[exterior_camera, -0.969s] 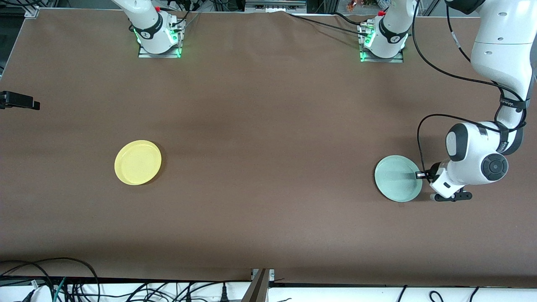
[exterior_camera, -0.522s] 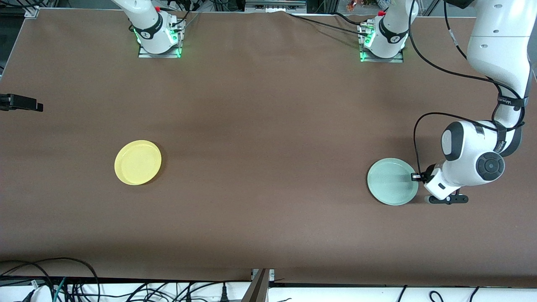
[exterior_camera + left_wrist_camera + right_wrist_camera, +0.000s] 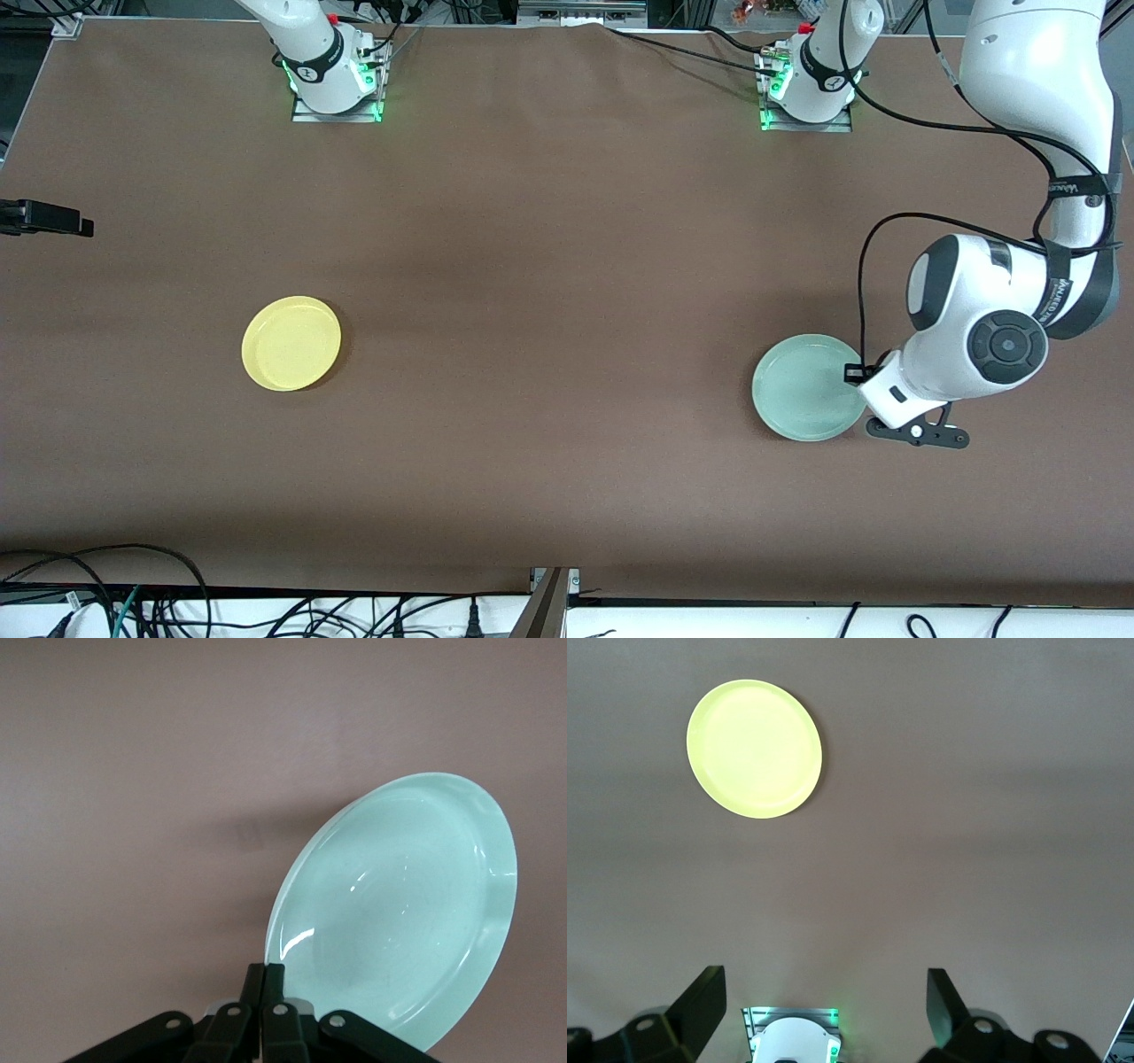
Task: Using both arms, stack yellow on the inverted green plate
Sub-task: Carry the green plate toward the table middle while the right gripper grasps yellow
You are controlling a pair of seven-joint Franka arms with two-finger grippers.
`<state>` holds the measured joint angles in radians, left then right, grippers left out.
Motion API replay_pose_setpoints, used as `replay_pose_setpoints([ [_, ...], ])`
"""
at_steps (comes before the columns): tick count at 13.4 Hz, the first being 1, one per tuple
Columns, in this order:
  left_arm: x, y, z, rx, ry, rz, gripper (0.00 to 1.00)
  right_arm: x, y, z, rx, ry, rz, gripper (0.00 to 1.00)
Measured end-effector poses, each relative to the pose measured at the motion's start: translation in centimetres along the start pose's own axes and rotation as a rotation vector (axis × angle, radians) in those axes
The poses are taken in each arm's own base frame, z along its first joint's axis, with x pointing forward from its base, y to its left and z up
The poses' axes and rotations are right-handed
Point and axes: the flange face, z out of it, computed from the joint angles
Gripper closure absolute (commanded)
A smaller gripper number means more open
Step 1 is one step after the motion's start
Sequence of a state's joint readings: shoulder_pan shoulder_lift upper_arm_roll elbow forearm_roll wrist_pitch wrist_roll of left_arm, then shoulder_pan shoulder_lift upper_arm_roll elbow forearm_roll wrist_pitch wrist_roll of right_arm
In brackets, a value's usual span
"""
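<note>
Your table (image 3: 567, 292) is a wide brown cloth, with cables (image 3: 97, 594) trailing along its near edge and the two arm bases at the far edge. The yellow plate (image 3: 291, 343) lies flat toward the right arm's end. The left gripper (image 3: 854, 374) is clamped on the rim of the green plate (image 3: 806, 399), held tilted above the cloth toward the left arm's end. Since a second ago that plate has shifted toward the table's middle. The right gripper (image 3: 824, 1001) waits high over its end of the table, fingers spread.
</note>
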<state>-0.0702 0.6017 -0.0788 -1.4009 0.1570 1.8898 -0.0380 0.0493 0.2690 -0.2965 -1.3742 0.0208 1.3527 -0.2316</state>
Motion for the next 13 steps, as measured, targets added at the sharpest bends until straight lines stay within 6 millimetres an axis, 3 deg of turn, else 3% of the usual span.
replay_pose_setpoints([
  [2,0.2,3.2,-1.3,0.017,0.008,0.033,1.00,0.4,0.1,0.6,0.000,-0.012,0.003,0.00],
  [4,-0.1,8.0,-2.2,0.118,0.019,0.059,1.00,1.1,0.2,1.5,-0.001,-0.028,0.004,0.00],
  [7,-2.3,19.6,-3.4,0.298,0.066,0.069,1.00,3.7,-0.3,4.1,-0.015,-0.033,-0.004,0.00],
  [9,-4.6,27.1,-3.1,0.451,0.129,0.131,1.00,5.5,-1.2,6.2,-0.025,-0.052,-0.019,0.00],
  [13,-9.3,38.5,-1.2,0.810,0.247,0.317,1.00,7.6,-1.5,9.2,-0.026,-0.073,-0.022,0.00],
])
